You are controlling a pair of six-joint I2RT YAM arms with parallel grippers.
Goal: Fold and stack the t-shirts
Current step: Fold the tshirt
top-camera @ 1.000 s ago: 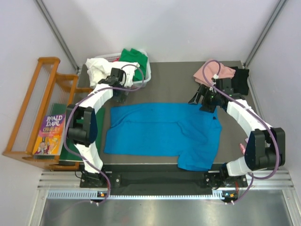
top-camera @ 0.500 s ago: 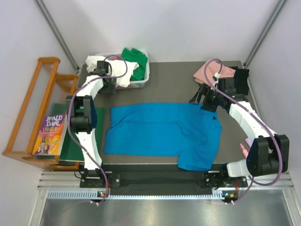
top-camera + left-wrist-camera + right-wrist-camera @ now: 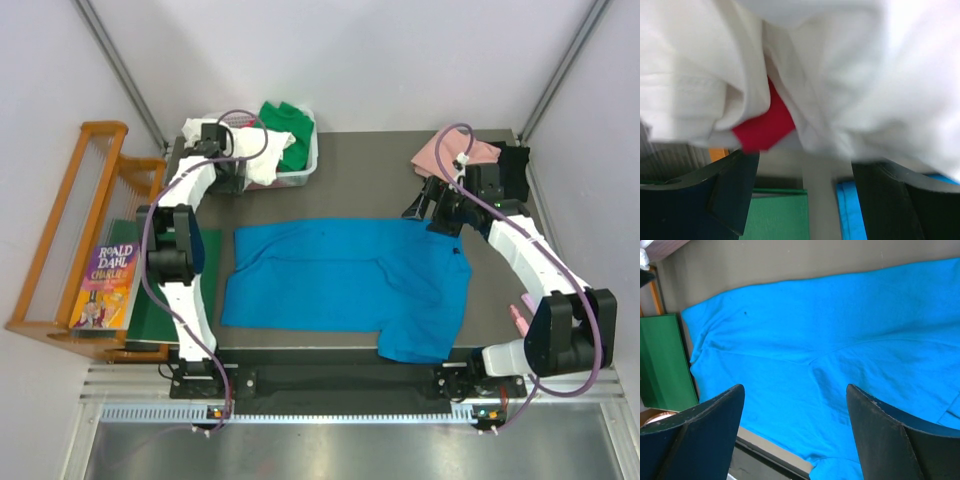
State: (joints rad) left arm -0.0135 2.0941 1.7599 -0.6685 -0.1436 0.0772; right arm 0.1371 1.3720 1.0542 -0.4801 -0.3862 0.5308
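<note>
A bright blue t-shirt lies spread flat mid-table, one sleeve hanging toward the near edge. My right gripper hovers open over its far right edge; in the right wrist view the blue cloth fills the gap between the jaws. My left gripper is open at the bin, which holds a white t-shirt and a green one. White cloth with a red patch hangs just beyond the left gripper, ungripped. A pink t-shirt and a black one lie at the back right.
A dark green board lies on the table's left side, also in the wrist views as a board and a board. A wooden rack with a book stands at the far left. A small pink item sits at the right edge.
My left arm has shifted a little at the bin with the white shirt. The right arm has barely moved.
</note>
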